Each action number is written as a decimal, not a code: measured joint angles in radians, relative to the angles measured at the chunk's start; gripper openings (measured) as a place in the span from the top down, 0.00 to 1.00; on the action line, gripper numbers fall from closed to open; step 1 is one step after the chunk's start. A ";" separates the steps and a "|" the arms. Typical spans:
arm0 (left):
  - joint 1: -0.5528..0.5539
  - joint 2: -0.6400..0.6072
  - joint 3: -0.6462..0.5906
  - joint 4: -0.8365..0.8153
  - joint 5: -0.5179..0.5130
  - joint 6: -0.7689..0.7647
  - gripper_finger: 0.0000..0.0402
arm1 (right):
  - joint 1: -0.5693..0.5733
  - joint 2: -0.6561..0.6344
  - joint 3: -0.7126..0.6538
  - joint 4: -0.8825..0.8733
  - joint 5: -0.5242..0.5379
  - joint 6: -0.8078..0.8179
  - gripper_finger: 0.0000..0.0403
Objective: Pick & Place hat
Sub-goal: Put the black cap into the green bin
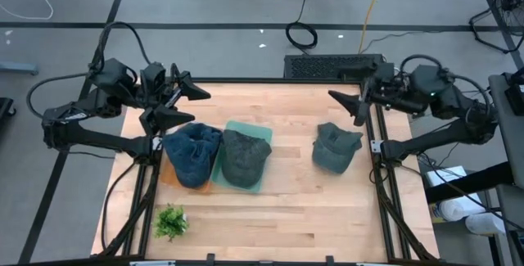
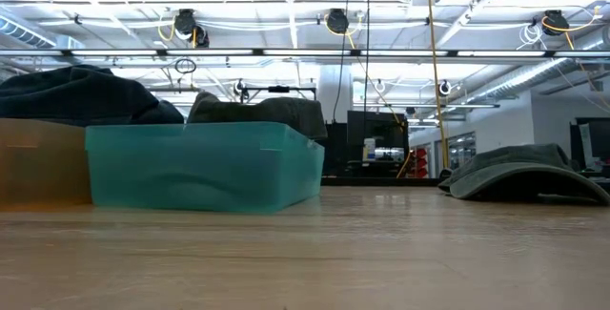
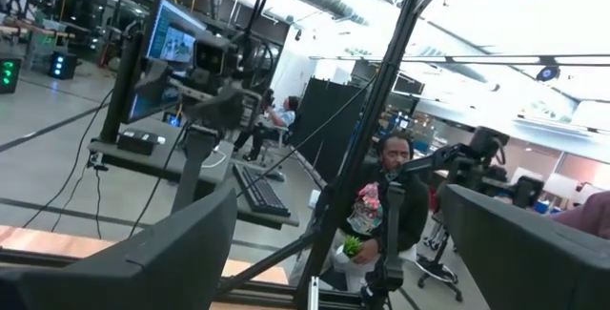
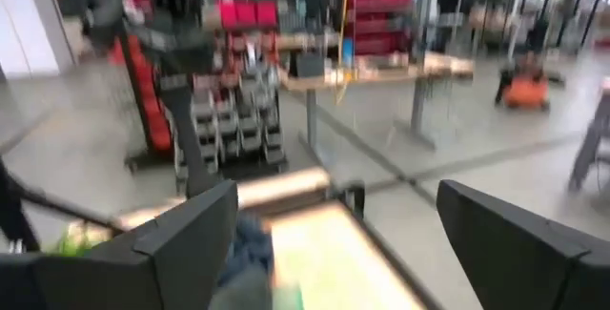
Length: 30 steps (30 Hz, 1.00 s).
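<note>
A blue hat (image 1: 192,153) lies piled in an orange bin (image 2: 38,162) at the table's left. Beside it a dark grey hat (image 1: 245,156) fills a teal bin (image 2: 205,167). A third, grey-green hat (image 1: 336,146) rests brim-down on the bare wood at the right (image 2: 524,172). My left gripper (image 1: 196,104) hovers open near the far left corner, above and behind the blue hat. My right gripper (image 1: 344,109) hovers open near the far right corner, behind the grey-green hat. Both hold nothing, and both wrist views look out level over the room.
A small green plant (image 1: 170,221) stands near the front left corner. A black object (image 1: 332,65) lies just beyond the table's far edge. Bare wood (image 1: 286,209) spreads across the table's middle and front. A person (image 3: 386,200) sits in the room beyond the table.
</note>
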 joint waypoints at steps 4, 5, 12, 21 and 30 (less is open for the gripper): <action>0.000 -0.006 0.000 -0.003 0.000 0.000 0.06 | -0.001 0.025 0.041 -0.196 0.002 0.080 0.13; 0.000 -0.006 0.000 -0.006 0.001 0.000 0.06 | -0.001 0.030 0.041 -0.241 0.000 0.105 0.13; 0.000 -0.006 0.000 -0.024 0.018 -0.022 0.06 | -0.001 0.077 0.041 -0.541 -0.059 0.229 0.13; 0.000 -0.006 0.000 -0.058 0.019 -0.022 0.06 | 0.000 0.182 0.041 -0.640 -0.242 0.273 0.13; 0.000 -0.006 0.000 -0.064 0.068 -0.026 0.06 | 0.088 0.317 0.041 -0.774 -0.235 0.292 0.13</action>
